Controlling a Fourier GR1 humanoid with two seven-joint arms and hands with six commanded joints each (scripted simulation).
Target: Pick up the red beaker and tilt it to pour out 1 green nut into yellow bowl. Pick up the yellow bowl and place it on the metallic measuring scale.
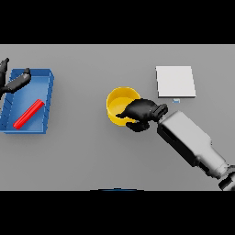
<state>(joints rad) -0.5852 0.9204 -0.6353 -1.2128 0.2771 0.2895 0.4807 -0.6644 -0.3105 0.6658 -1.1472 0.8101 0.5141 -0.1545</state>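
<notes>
1 yellow bowl [120, 102], R hand [141, 114] curled on its rim. 1 red beaker [28, 114] lying in 1 blue tray [47, 98]; L hand [13, 82] above tray, fingers spread. 1 scale [175, 81]. No legible text.

surface: grey table [92, 156] (plain, matte) | light: even, soft shadows | walls, floor: out of view

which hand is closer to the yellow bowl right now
The right hand: its fingers curl over the near right rim of the yellow bowl. The left hand is far off at the view's left edge, above the blue tray.
</notes>
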